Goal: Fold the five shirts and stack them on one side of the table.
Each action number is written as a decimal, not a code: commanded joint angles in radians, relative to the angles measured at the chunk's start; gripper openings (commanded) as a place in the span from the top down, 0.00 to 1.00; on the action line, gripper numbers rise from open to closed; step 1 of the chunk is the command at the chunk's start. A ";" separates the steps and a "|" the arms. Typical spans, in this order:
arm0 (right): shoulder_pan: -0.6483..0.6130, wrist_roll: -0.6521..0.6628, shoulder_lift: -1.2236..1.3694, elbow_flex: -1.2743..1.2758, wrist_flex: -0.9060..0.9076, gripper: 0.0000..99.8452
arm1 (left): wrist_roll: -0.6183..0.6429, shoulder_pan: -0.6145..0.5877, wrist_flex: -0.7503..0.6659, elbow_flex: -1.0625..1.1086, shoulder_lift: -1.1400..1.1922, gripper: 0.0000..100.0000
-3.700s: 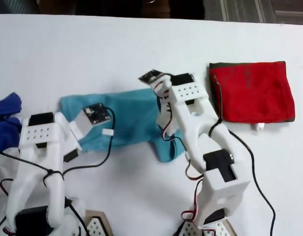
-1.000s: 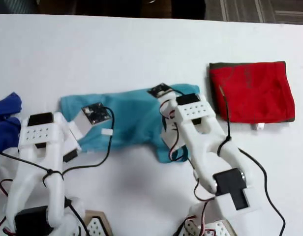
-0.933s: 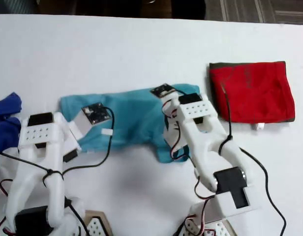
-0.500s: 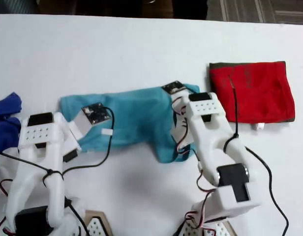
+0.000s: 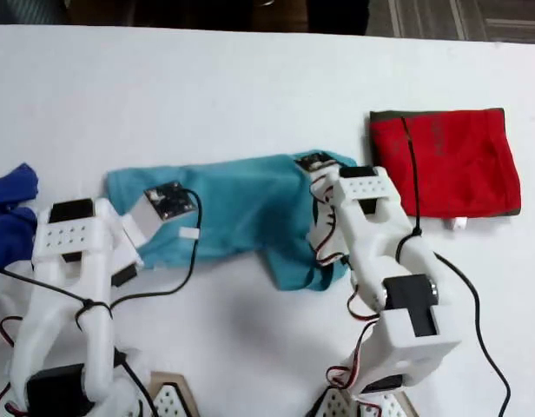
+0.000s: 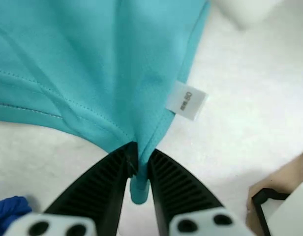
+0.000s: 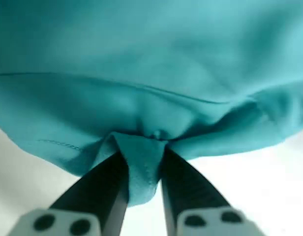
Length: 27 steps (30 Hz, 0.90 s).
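Both arms hold the teal shirt, which lies stretched across the middle of the white surface. The left gripper is closed tight on a fold of hem beside the tag, and the right gripper is clamped on a bunched edge at the end nearest the red shirt. Gripping opposite ends looks meant to hold the cloth taut for a fold. The red shirt lies folded flat at the right side, apparently starting the stack, and a crumpled blue shirt waits at the left edge.
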 commanded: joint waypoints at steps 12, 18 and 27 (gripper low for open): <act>0.073 0.008 -0.476 -0.012 0.071 0.98 | 0.014 -0.008 0.000 -0.033 -0.003 0.97; 0.079 0.061 -0.621 -0.009 0.071 0.98 | 0.117 -0.003 0.002 -0.087 -0.008 0.97; 0.068 0.084 -0.641 0.169 0.016 0.98 | 0.215 0.060 0.086 -0.151 -0.002 0.97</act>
